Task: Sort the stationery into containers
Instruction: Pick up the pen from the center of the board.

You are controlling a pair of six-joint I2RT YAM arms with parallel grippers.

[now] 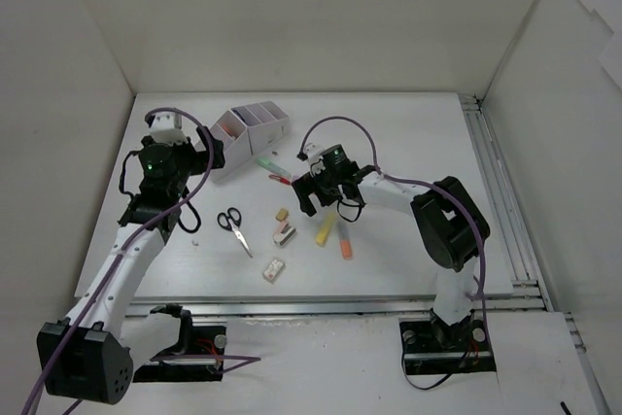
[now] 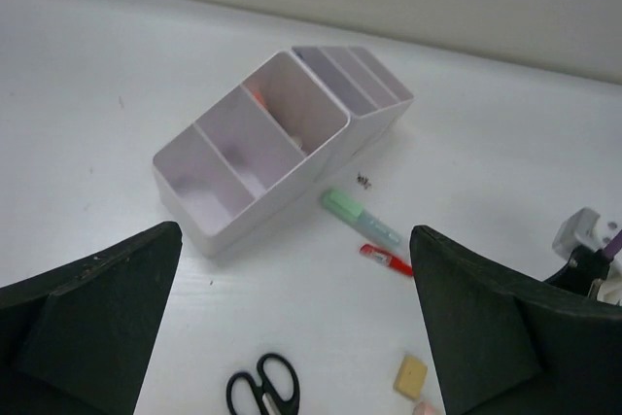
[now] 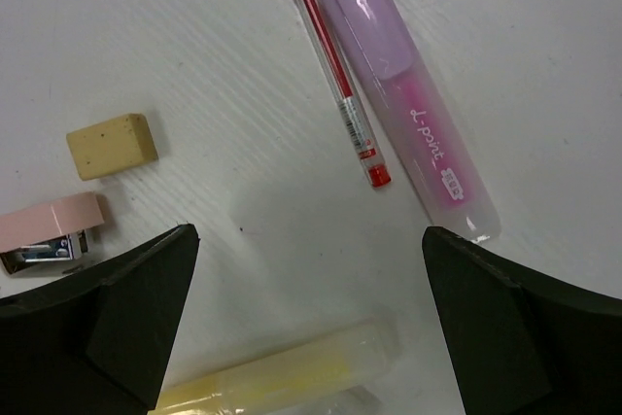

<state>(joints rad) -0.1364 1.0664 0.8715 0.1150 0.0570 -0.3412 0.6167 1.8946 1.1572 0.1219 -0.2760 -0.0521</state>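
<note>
Near edge: white rectangular block (image 1: 274, 269) is laid flat on the table (image 1: 408, 143), apart from the rest. Just beyond it are the scissors (image 1: 233, 230), with black loop handles and slim steel blades.

Right gripper (image 3: 311, 235) is held low over the loose stationery. Its matte black wedge fingers (image 3: 107, 318) are spread wide and nothing is pinched. Seen in the right wrist view:
- yellow highlighter (image 3: 282, 371), translucent barrel, nearest
- beige eraser (image 3: 112, 146), small speckled block
- pink stapler-like piece (image 3: 49, 230), bare metal underside
- red pen (image 3: 335, 75), slim clear barrel, laid just beside the pink highlighter (image 3: 408, 104), which has a lilac cap and printed lettering

The table surface is seen as white with a fine ribbed grain. An orange highlighter (image 1: 344, 242) is laid alongside the yellow highlighter.

Left gripper (image 2: 296, 235) is held above the table and faces the organizer. Its fingers (image 2: 87, 328) are spread fully apart and nothing is held. A mint-green highlighter (image 2: 360, 218) is laid just in front of the organizer.

Farthest, at far left: organizer (image 2: 262, 143), smooth pale lilac-white plastic, thin-walled, with stepped slanted rectangular compartments in a row. Something orange-tipped can be seen inside a middle compartment.
</note>
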